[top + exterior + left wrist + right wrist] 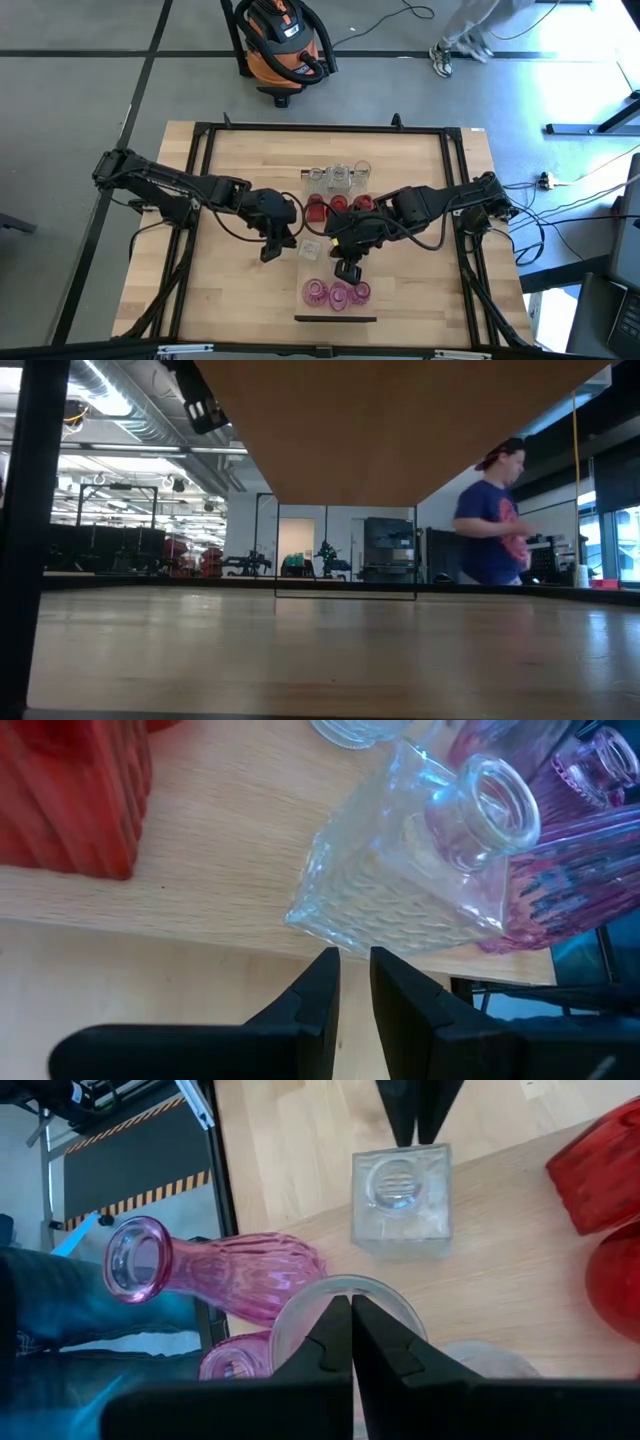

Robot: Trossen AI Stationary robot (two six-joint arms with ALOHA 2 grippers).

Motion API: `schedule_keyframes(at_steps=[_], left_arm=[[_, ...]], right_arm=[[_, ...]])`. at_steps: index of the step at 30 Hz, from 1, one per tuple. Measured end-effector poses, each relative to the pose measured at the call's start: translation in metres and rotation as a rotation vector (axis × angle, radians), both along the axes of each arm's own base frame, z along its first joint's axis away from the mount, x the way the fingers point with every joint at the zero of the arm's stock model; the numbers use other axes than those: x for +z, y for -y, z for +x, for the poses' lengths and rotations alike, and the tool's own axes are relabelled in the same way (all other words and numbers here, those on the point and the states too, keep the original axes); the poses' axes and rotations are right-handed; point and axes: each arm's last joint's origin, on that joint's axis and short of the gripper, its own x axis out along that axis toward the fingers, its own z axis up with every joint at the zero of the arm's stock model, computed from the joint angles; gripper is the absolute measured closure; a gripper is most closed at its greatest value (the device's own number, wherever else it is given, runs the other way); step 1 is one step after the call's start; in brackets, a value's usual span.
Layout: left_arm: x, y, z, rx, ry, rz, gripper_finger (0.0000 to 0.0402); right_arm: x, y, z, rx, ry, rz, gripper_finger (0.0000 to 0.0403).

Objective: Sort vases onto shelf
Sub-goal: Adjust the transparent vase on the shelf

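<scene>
The pale shelf (322,268) lies lengthways down the table's middle. Clear vases (336,178) stand at its far end, red ones (338,205) behind my arms, pink ones (338,293) near its dark end strip. A square clear vase (400,880) stands upright on the shelf's left part. My left gripper (352,975) is level just left of it, open by a narrow gap, touching nothing. My right gripper (350,1302) is shut, its tips over the round mouth of a pale vase (300,1305) beside the square one. The pink vases stand upright. My right gripper points down at the pale vase's rim (385,1288). Its own fingers hide the spot, and whether they touch the glass I cannot tell.
Red vases (600,1170) stand close on the far side of the square one. Black frame rails (195,230) run along both table sides. Bare tabletop (230,300) lies left of the shelf. A person (490,520) stands in the room beyond, and a vacuum (280,45) is on the floor.
</scene>
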Motion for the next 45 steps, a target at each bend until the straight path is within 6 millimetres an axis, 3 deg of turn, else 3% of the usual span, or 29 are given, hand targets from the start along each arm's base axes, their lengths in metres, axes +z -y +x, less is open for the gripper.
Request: schedule_keyframes(at_steps=[5,15,45], left_arm=[[0.0000,-0.0017,0.0003,-0.006,0.005,0.011,0.0348],[0.0000,-0.0017,0.0003,-0.011,0.007,0.016,0.0348],[0.0000,-0.0017,0.0003,-0.011,0.007,0.016,0.0348]], right_arm=[[0.0001,0.0000,0.0001,0.004,0.002,-0.002,0.0396],[0.0001,-0.0001,0.0001,-0.001,0.001,0.002,0.0334],[-0.0018,0.0036,-0.0037,-0.055,-0.024,-0.074,0.0338]])
